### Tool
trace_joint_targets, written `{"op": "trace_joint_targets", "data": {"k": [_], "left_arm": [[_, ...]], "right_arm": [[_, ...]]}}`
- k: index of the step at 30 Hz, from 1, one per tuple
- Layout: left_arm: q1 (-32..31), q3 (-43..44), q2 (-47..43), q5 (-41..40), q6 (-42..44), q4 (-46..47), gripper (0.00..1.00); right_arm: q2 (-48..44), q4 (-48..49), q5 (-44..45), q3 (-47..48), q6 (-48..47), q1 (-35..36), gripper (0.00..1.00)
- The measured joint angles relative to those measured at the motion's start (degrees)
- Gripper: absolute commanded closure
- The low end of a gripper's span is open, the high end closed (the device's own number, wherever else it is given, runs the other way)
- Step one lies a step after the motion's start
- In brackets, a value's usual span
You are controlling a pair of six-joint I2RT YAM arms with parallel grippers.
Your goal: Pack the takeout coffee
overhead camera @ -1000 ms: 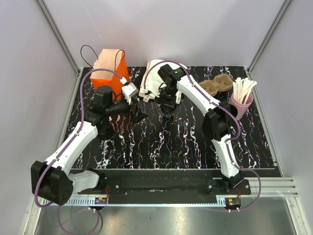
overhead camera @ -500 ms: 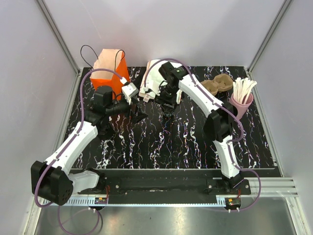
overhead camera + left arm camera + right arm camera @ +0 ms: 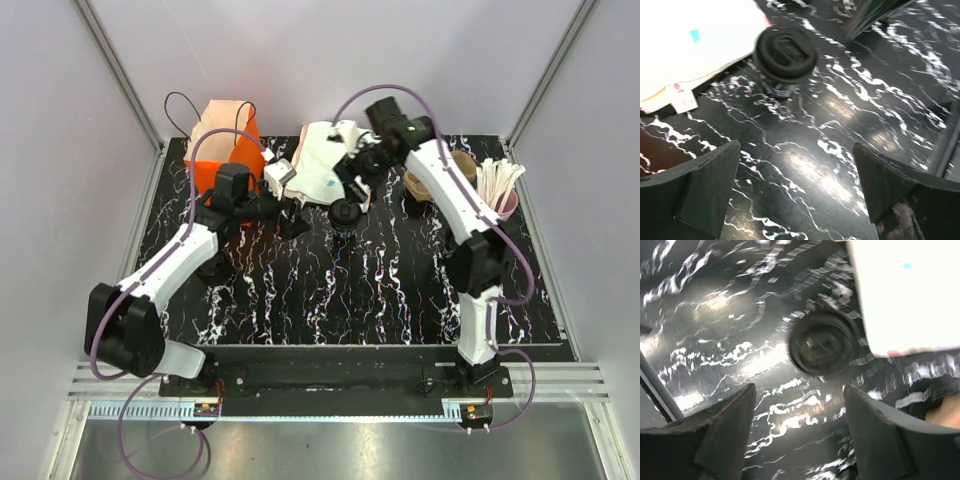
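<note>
**Legible Markings: None Identified**

No text, brand, number or sign can be read in any view. The takeout coffee cup [image 3: 785, 62] carries a white label strip [image 3: 776, 90] low on its side; the dark print on it is too small and blurred to read. Its lid [image 3: 786, 46] shows raised relief that cannot be deciphered. The white folded cloth bears a small cyan square mark [image 3: 694, 35] without characters. A white tag [image 3: 684, 104] at the cloth's edge shows a pink dot [image 3: 676, 88] and faint, illegible print
</note>
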Motion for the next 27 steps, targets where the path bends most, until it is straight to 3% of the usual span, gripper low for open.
{"op": "trace_joint_targets", "data": {"k": [2,6,11,19,27], "left_arm": [[-1.03,2.64,3.32,-2.60,-0.63,-0.11,0.01],[-2.40,10.73,10.27,-6.05,-2.99,-1.22,0.01],[-2.58,21.33,19.74,-8.76,-6.64,-1.25,0.01],[-2.51,25.42,28.85,-9.53,-11.52,-1.64,0.01],[-2.51,25.62,30.73,-8.87,-13.44,-1.68,0.01]], "right_arm": [[-4.52,5.14,-0.35,-6.38,4.87,-3.74,0.11],[-11.30,14.56,-0.52,-18.10,12.87,-9.90,0.11],[-11.69,23.39,-1.57,-25.29,20.06,-11.26,0.14],[-7.28,32.94,-7.21,-26.93,30.18,-11.87,0.17],[-2.69,37.66,-10.71,-29.57,35.50,-12.26,0.17]]}}
